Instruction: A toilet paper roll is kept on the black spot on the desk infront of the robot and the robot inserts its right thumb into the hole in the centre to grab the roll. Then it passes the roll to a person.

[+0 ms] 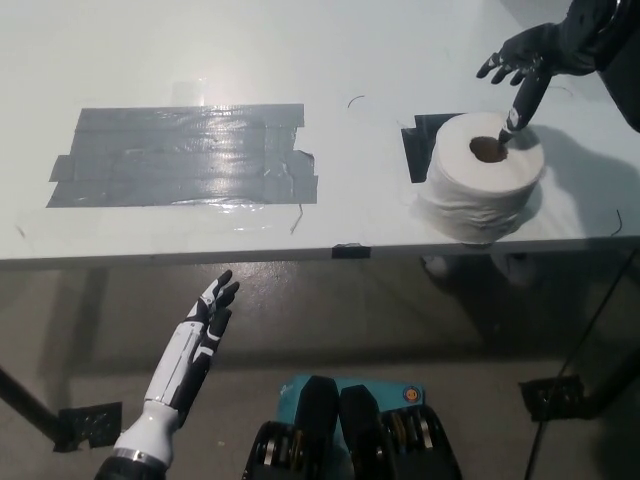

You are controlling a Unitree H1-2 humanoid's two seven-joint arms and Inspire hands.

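A white toilet paper roll (482, 190) stands upright on the black spot (421, 143) near the desk's front edge, its centre hole facing up. My black right hand (523, 66) hovers just behind and above the roll, fingers spread, holding nothing. Its thumb points down with the tip at the far rim of the hole. My white left hand (195, 340) rests open below the desk's front edge at the lower left.
A large patch of grey tape (185, 155) covers the white desk (330, 60) at the left. The desk's front edge runs across the middle of the picture, with the floor and desk legs below it.
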